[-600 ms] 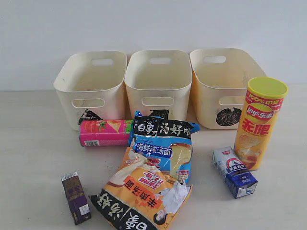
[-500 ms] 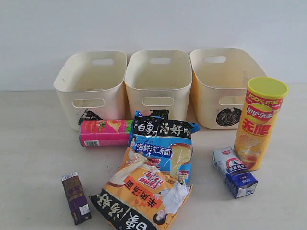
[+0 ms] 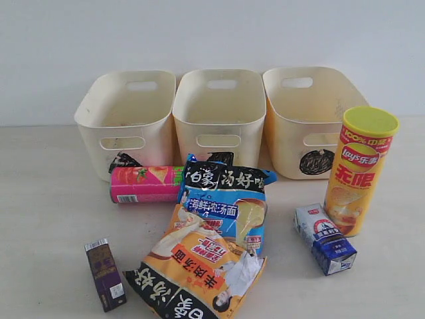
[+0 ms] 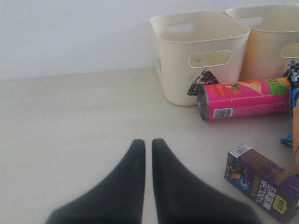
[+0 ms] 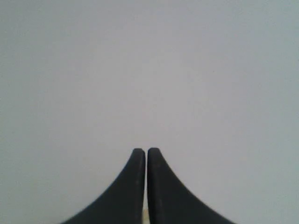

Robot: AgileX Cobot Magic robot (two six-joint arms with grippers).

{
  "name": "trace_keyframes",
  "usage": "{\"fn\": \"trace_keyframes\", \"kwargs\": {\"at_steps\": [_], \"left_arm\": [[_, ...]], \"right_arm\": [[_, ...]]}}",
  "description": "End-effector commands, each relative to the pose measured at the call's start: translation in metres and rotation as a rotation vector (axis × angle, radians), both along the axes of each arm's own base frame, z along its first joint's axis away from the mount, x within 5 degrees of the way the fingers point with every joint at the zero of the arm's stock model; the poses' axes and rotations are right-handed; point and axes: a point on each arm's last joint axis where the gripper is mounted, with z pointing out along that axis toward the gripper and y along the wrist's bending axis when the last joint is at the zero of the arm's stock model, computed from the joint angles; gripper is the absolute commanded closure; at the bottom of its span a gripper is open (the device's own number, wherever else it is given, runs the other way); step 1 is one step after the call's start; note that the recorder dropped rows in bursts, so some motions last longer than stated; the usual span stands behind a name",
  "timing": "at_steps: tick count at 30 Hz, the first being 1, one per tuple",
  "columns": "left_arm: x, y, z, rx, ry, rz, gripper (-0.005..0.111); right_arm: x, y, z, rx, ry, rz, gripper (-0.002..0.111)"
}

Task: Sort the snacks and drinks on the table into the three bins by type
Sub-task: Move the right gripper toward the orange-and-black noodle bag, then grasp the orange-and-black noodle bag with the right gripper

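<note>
Three cream bins stand in a row at the back: left bin [image 3: 126, 119], middle bin [image 3: 219, 113], right bin [image 3: 309, 116]. A pink chip tube [image 3: 145, 184] lies in front of the left bin. The orange-yellow tube [image 3: 358, 171] stands upright at the right. A blue-black noodle packet [image 3: 226, 203] overlaps an orange-black packet [image 3: 199, 269]. The purple carton [image 3: 105, 274] lies front left, the blue-white carton [image 3: 324, 238] front right. Neither arm shows in the exterior view. My left gripper [image 4: 145, 142] is shut and empty over bare table, left of the purple carton [image 4: 261, 182]. My right gripper [image 5: 141, 150] is shut, facing a blank wall.
A pale wall runs behind the bins. In the left wrist view the pink tube [image 4: 243, 99] lies before the left bin [image 4: 198, 51], with bare table [image 4: 70, 126] between it and the gripper.
</note>
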Motion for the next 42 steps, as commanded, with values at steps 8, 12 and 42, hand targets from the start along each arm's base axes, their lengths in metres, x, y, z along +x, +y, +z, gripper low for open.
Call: {"fn": "trace_keyframes", "kwargs": {"at_steps": [8,12,42], "left_arm": [[0.0,0.0,0.001,-0.005,-0.008,0.004,0.102],[0.0,0.0,0.001,-0.005,-0.008,0.004,0.102],[0.0,0.0,0.001,-0.005,-0.008,0.004,0.102]], "right_arm": [[0.108,0.015,0.006,-0.243,0.836,0.054,0.108],[0.123,0.047,-0.001,-0.399,1.02,0.212,0.108],[0.103,0.173,-0.163,0.275,0.991,0.878,0.106]]}}
